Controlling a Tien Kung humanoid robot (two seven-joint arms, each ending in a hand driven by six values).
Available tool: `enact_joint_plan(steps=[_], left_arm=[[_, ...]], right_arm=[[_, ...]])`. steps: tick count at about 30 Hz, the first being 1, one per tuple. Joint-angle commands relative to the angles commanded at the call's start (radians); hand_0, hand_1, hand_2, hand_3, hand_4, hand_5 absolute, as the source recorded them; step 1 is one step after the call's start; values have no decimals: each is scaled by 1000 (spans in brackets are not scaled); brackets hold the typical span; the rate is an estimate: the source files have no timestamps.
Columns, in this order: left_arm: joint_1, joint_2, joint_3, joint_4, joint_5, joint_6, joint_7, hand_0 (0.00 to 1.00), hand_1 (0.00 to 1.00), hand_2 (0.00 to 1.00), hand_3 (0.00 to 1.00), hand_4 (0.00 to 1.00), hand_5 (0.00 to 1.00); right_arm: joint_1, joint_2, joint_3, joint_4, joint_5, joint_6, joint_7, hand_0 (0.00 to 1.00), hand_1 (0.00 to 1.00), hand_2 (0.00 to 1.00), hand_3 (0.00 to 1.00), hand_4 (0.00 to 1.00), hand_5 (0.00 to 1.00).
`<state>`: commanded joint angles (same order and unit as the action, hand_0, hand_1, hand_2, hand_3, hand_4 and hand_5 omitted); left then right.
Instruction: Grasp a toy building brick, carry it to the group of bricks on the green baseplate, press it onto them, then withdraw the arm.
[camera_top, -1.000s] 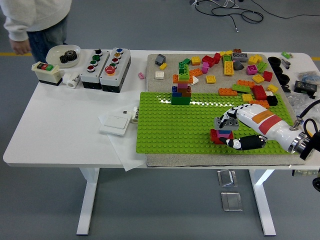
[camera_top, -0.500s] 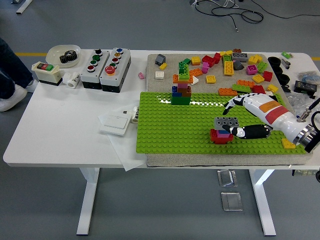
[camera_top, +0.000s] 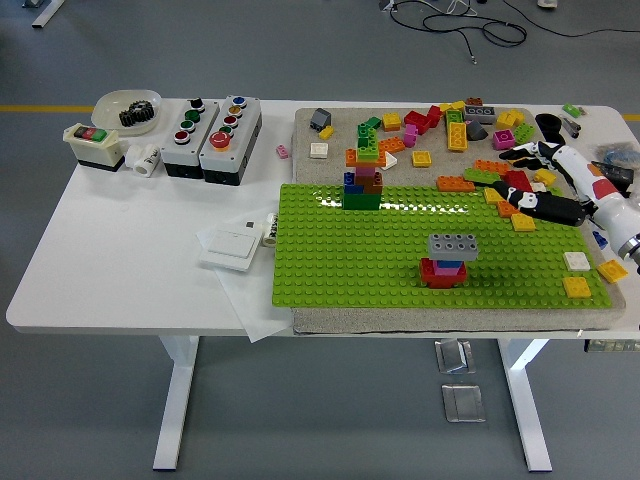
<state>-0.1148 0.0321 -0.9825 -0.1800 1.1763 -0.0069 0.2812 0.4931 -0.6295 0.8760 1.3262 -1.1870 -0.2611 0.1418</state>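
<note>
grey brick (camera_top: 452, 245) (stacked) apart from right hand (camera_top: 540, 190), seemingly empty

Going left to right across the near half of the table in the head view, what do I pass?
White switch plate → green baseplate → small brick stack topped by a grey brick → white brick → yellow brick → right hand, empty, drawn back over the far right edge.

Baseplate (camera_top: 340, 270) mostly open, brick stack (camera_top: 448, 259) (grey-topped) mid-right
</note>
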Motion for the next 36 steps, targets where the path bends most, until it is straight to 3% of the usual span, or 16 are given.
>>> enact_joint_plan(steps=[8, 22, 31, 36], left_arm=[[-1, -2, -5, 0, 4, 2, 0, 777, 721, 649, 561, 590, 606], [2, -5, -2, 0, 3, 1, -1, 778, 723, 651, 561, 590, 607], [6, -8, -13, 0, 14, 2, 0, 778, 724, 651, 561, 589, 608], [10, -9, -14, 0, 17, 2, 0, 778, 727, 652, 561, 589, 609]], right_arm=[[-12, 9, 28, -38, 256, -85, 32, 820, 777, 831, 849, 857, 540], [-28, 24, 62, -64, 389, -83, 39, 825, 783, 828, 852, 931, 651], [-42, 22, 77, -71, 410, -92, 49, 829, 784, 831, 889, 943, 655], [-50, 26, 75, -71, 434, -129, 89, 827, 783, 831, 858, 926, 617]])
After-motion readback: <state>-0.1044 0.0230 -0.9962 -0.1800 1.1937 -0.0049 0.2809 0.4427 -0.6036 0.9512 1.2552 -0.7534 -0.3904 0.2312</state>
